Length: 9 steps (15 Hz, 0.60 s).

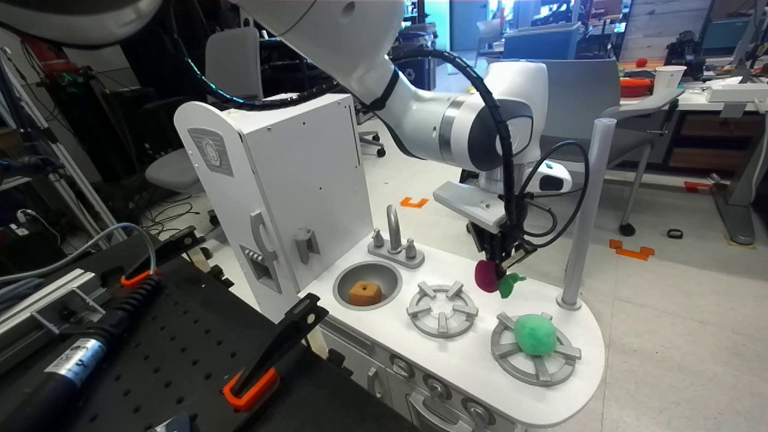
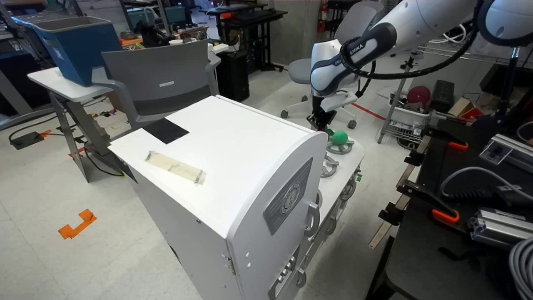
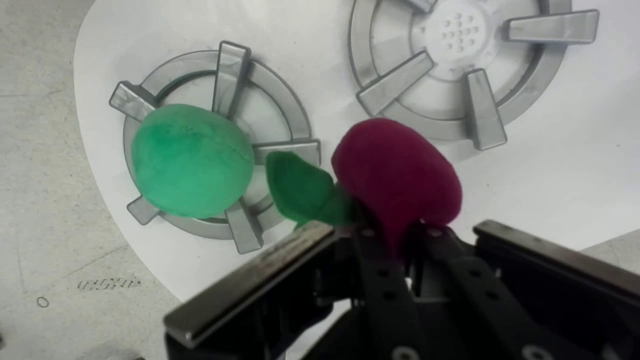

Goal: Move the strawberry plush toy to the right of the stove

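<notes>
Pale lab floor (image 1: 678,312) is filling the background. Left to right in an exterior view: black perforated worktable (image 1: 192,336) is occupying lower left; tall white boxy cabinet (image 1: 318,174) is standing left of centre. Round grey sink (image 1: 369,270) is sitting mid-frame, containing a brown block (image 1: 364,293), probably parked there out of the way. White toy kitchen counter, i.e. the stove (image 1: 468,360), is stretching lower right; its inner grey spoked grate (image 1: 443,324) is lying just right of centre. Next, green-leafed magenta-red strawberry plush toy (image 1: 486,276) is hanging from the black two-fingered gripper (image 3: 401,231), seemingly off the counter. In the wrist view the fingers are pinching its soft body, presumably for carrying; magenta is bulging past the fingertips toward mid-frame, leaves are sticking out left. Further right, round green soft toy (image 1: 536,335) is resting on the outer grey grate (image 1: 541,367), spokes likely stopping it rolling; drop is probably coming short of it, on the counter between the two grates. Grey upright post (image 1: 589,210) is standing at far right.
</notes>
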### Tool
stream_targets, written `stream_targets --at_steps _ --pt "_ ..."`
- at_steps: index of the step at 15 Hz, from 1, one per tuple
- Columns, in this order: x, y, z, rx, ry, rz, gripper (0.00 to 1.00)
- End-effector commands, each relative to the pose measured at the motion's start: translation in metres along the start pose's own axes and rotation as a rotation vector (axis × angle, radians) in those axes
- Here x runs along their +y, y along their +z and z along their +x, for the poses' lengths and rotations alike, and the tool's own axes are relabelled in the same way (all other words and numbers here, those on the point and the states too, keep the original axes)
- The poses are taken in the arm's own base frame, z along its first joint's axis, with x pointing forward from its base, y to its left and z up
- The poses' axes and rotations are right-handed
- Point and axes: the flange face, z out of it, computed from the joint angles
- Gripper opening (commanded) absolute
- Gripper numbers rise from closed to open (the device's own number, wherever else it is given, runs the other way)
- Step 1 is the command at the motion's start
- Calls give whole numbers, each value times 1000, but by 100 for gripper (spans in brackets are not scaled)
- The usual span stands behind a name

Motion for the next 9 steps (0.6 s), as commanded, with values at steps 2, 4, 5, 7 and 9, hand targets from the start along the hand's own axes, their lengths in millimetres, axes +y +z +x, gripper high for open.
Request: stream_targets --at_steps 2,4,5,7,9 --pt "4 5 -8 -78 51 -33 3" --pt "6 10 -11 -95 61 -50 3" --pt "6 12 -13 -97 64 -65 3" --pt "9 14 -14 -99 76 -88 3" --pt "9 16 -16 -105 85 -106 3"
